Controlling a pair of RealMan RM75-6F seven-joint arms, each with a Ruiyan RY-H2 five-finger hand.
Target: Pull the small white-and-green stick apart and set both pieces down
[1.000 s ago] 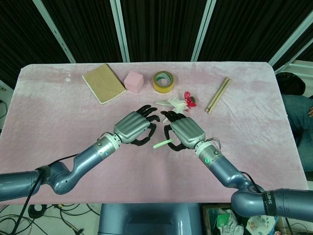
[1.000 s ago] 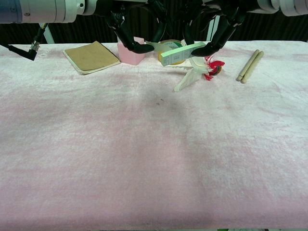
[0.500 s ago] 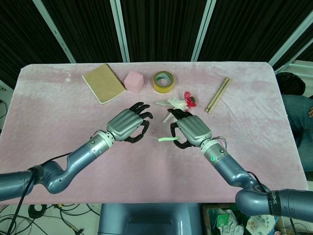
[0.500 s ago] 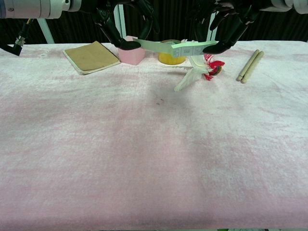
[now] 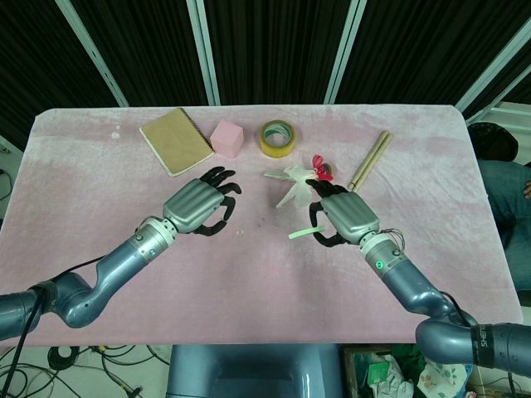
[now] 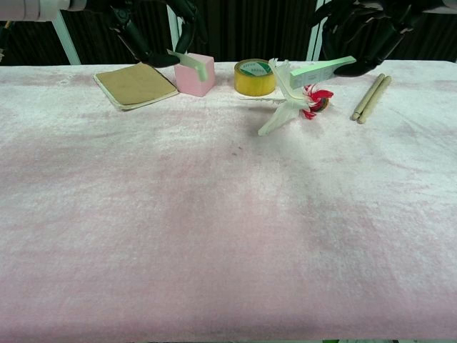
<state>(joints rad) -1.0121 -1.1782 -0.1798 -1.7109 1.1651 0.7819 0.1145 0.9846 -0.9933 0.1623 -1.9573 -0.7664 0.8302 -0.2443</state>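
Pink desk (image 5: 75, 199) below, and the stick is coming apart: left hand (image 5: 197, 207) pinching the short piece (image 6: 187, 63), right hand (image 5: 344, 217) gripping the long piece (image 6: 321, 69), drifting wide. Setting down comes next.

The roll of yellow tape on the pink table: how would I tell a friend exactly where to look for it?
Look along the far edge of the pink cloth-covered table, near the middle. The yellow tape roll lies flat there, just right of the small pink cube and left of the white-and-red feathered toy. It is the only ring-shaped thing, with an open hole in its centre.
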